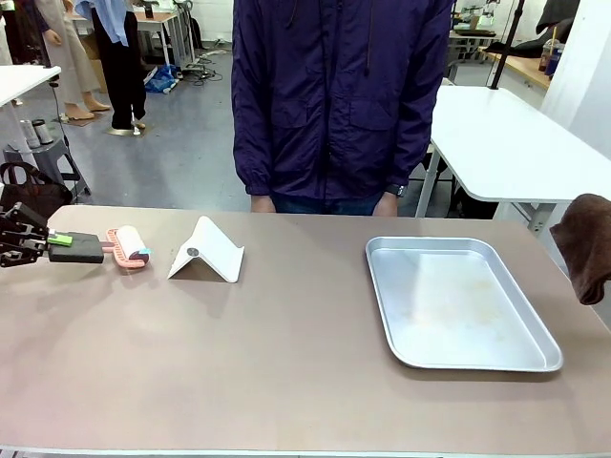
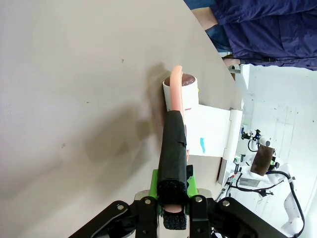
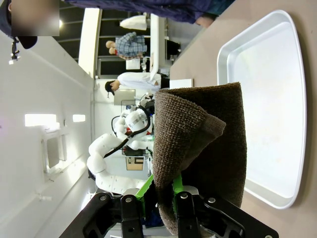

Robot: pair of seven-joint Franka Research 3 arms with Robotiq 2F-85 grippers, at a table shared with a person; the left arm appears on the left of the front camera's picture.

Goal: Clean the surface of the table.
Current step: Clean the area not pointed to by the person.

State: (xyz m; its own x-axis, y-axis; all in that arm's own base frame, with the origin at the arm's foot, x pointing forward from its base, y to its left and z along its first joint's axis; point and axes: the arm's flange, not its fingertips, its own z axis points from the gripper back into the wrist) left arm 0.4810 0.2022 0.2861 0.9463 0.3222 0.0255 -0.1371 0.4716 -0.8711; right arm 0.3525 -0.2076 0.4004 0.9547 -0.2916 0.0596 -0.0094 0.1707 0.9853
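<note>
The brownish-tan table (image 1: 286, 372) spans the front view. At its far left, my left gripper (image 1: 57, 244) is shut on the black handle (image 1: 81, 248) of a lint roller with a pink frame and white roll (image 1: 128, 247). The roller lies low on the table; contact is unclear. In the left wrist view the handle (image 2: 174, 148) runs from my left gripper (image 2: 172, 213) up to the roll (image 2: 181, 91) over the table (image 2: 74, 74). My right gripper (image 3: 166, 201) is shut on a folded brown cloth (image 3: 198, 144), which hangs at the right edge (image 1: 584, 243).
A white folded stand (image 1: 207, 252) sits just right of the roller. A shiny metal tray (image 1: 458, 301) lies on the right half, partly behind the cloth in the right wrist view (image 3: 270, 99). A person in a purple jacket (image 1: 334, 95) stands at the far edge, hands by the table.
</note>
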